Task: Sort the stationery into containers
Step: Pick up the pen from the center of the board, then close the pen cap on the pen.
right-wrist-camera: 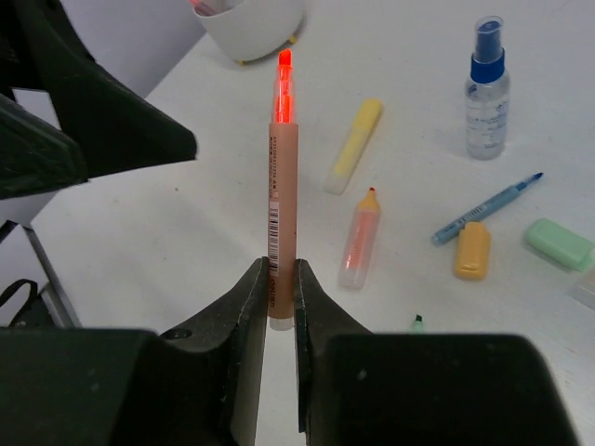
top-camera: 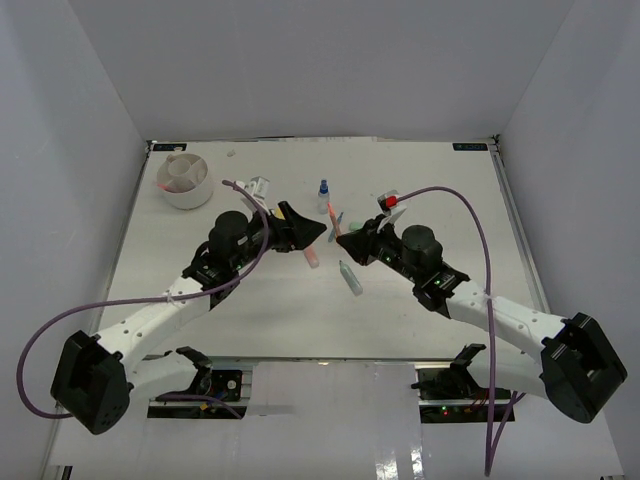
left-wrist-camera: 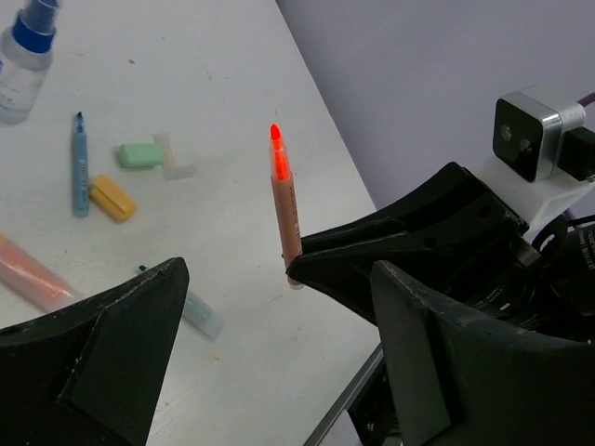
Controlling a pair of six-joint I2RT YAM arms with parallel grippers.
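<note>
Right jaws clamped on the lower end of a peach plastic marker with glowing orange tip (right-wrist-camera: 282,186), held upright above the white bench (top-camera: 420,300). Left jaws wide open, empty, facing the marker. White round divided tub (top-camera: 187,180) sits far-left, well apart.

**Orange pen up, the rest down flat**

The orange-tipped pen (right-wrist-camera: 283,177) stands upright, clamped at its base by the right gripper (right-wrist-camera: 281,279). Behind it lie a yellow marker (right-wrist-camera: 354,144), a pink marker (right-wrist-camera: 358,240), and a blue pen (right-wrist-camera: 486,208) beside a yellow eraser (right-wrist-camera: 472,250). A green eraser (right-wrist-camera: 559,243) lies far right. The blue-capped bottle (right-wrist-camera: 487,88) stands upper right. The white divided tub (top-camera: 187,178) sits upper left in the overhead view.
</note>
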